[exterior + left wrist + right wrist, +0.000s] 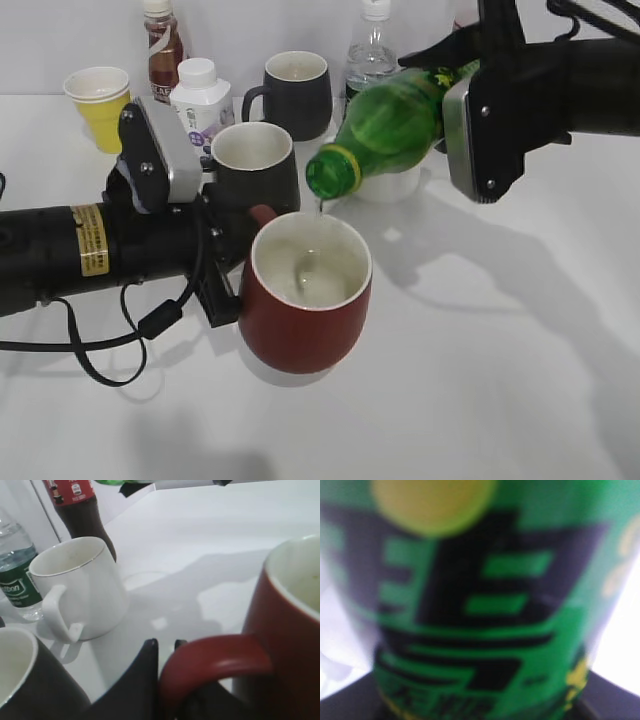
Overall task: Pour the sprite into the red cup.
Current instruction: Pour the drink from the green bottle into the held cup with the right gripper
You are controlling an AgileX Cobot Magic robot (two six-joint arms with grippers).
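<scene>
The red cup [305, 310] is held just above the white table with a little clear liquid in its cream inside. My left gripper [240, 268] is shut on its handle; the left wrist view shows the handle [215, 657] between the jaw tips [166, 645]. The sprite [395, 120] is tilted mouth-down, uncapped, its mouth just above the cup's far rim, and a thin stream falls into the cup. My right gripper [445, 85] is shut on the bottle's body. The sprite label [480, 605] fills the right wrist view, blurred.
A black mug [248, 160] stands right behind the red cup, and another black mug [296, 90] farther back. A white mug [80, 590], cola bottle [80, 505] and water bottle [372, 50] stand behind. A yellow paper cup [98, 100] and small white bottle [200, 95] are back left.
</scene>
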